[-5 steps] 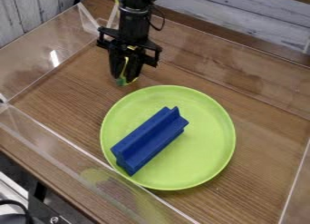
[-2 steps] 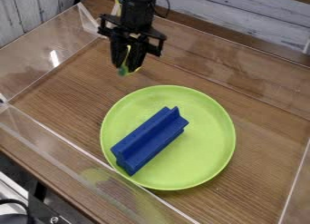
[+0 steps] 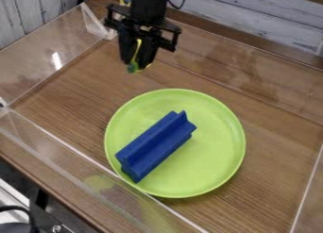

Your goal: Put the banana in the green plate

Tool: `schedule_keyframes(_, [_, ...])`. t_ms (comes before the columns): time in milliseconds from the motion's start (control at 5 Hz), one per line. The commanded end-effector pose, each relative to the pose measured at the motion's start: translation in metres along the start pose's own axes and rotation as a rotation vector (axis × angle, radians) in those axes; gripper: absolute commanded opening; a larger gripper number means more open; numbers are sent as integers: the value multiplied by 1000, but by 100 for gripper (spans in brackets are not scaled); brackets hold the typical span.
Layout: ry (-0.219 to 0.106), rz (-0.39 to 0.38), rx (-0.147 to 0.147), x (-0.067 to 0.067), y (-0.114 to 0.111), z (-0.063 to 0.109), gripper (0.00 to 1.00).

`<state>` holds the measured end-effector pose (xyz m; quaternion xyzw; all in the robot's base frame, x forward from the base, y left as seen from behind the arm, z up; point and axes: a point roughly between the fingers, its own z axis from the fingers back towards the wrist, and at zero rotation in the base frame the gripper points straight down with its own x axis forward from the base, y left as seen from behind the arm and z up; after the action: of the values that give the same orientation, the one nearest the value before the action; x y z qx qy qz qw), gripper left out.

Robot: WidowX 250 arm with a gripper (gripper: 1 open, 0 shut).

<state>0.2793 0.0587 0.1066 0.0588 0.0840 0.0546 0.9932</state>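
The lime-green plate (image 3: 209,114) lies on the wooden table right of centre, with a long blue block (image 3: 157,145) resting across it. Behind its far left rim my gripper (image 3: 139,63) hangs in the air, shut on the banana (image 3: 134,63). Only a yellow sliver with a greenish tip shows between the black fingers (image 3: 153,54), pointing down. The banana is lifted off the table, a little short of the plate's far edge.
Clear plastic walls (image 3: 51,142) fence the wooden tabletop on the left and front. A white plank wall (image 3: 265,20) runs along the back. Bare wood lies left of the plate and behind it.
The gripper has risen with the banana held in it and shifted slightly to the right, toward the plate's far edge. Plate and blue block have not moved.
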Motion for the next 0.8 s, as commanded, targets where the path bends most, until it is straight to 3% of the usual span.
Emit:
schedule_keyframes(0, [-58,6,5,-11,-8,22,0])
schedule_keyframes(600, [-60,5,7,-47,-41,34,0])
